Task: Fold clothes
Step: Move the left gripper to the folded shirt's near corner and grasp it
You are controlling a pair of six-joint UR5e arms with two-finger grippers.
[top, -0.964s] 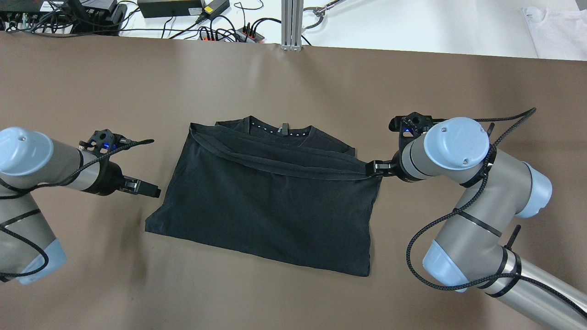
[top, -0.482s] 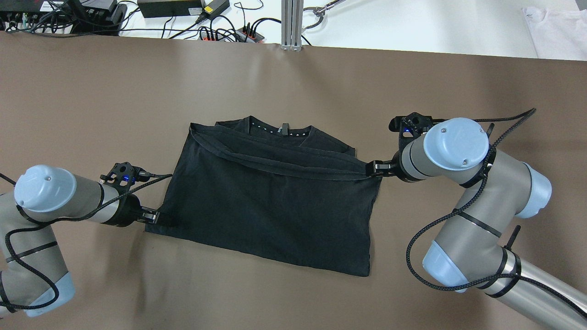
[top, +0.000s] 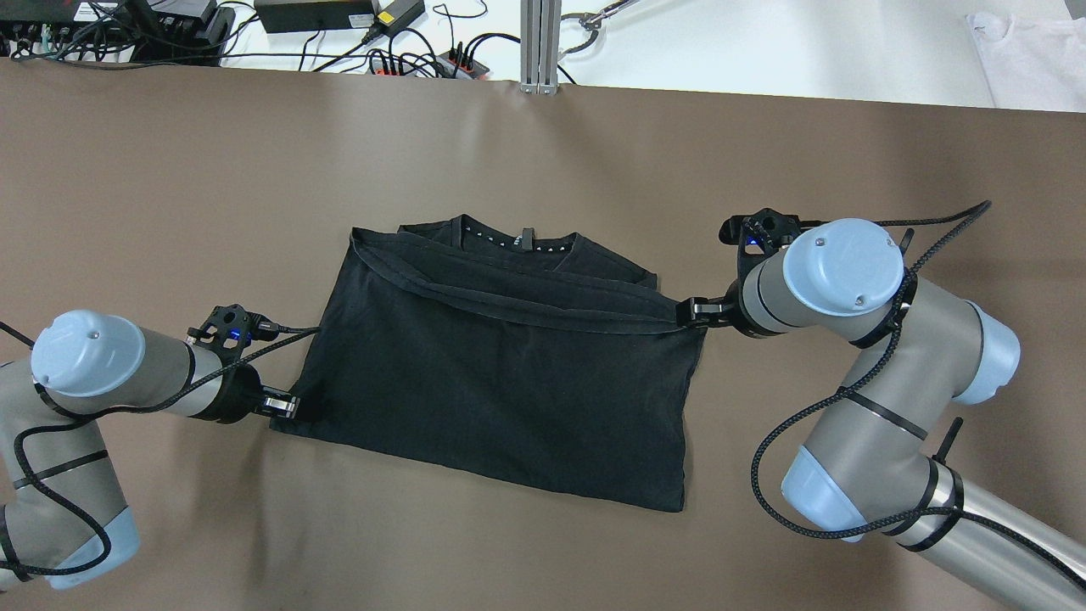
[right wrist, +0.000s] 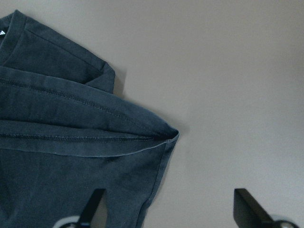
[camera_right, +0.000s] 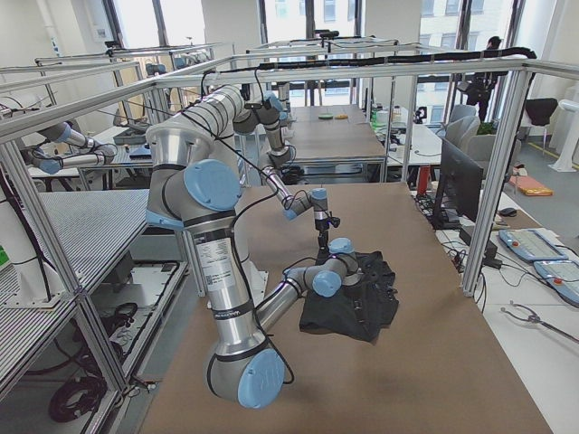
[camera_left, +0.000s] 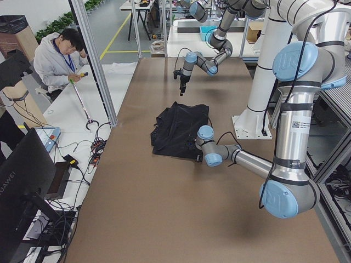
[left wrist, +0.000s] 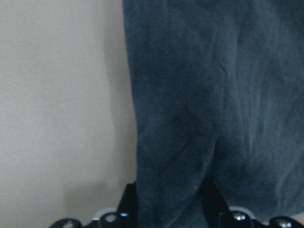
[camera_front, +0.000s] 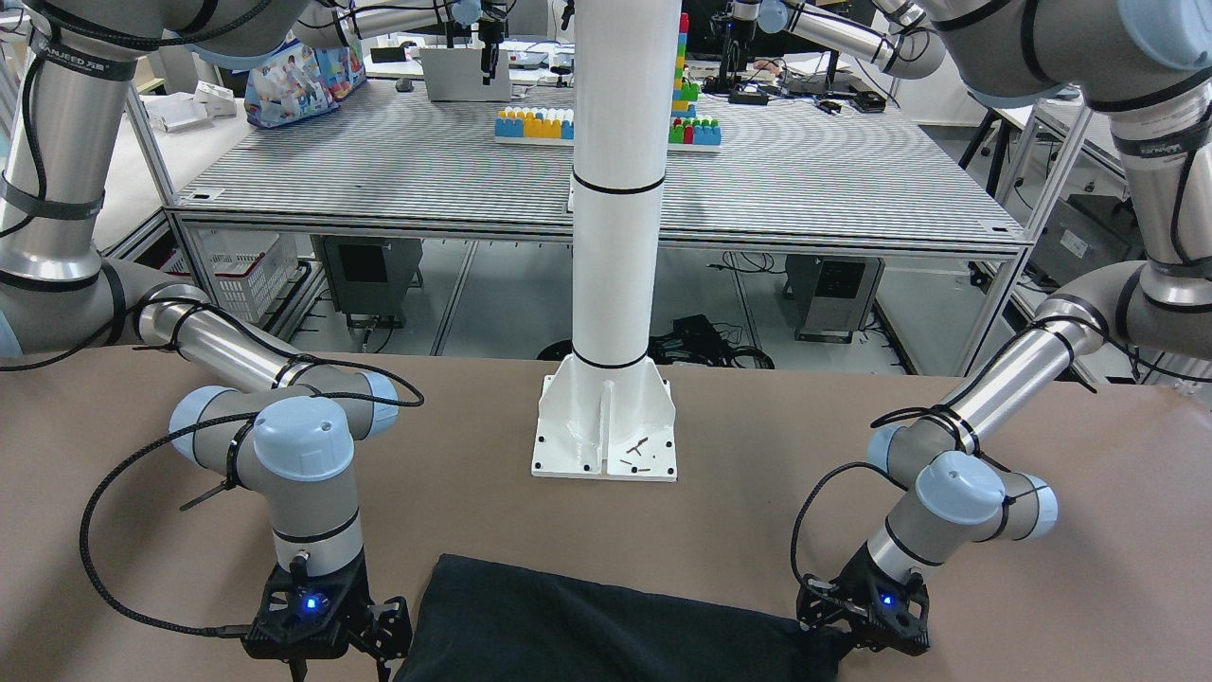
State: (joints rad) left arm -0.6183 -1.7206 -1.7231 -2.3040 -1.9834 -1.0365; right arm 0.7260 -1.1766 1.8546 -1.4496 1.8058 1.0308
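The clothes are one black garment lying folded on the brown table, its collar toward the far side and a hemmed band across the upper part. My left gripper is at its near left corner. In the left wrist view the black fabric lies between the two fingers, which still stand apart. My right gripper sits at the right end of the hem. It is open, and in the right wrist view the hem corner lies just ahead of the wide-apart fingers.
The white pillar's base plate stands behind the garment on the robot's side. An aluminium post, cables and power bricks line the far edge, with a white cloth at far right. A person sits beyond the table.
My left arm has swung in from the left and toward the near side to the garment's near left corner, and cloth now lies between its fingers. The right arm has not moved.
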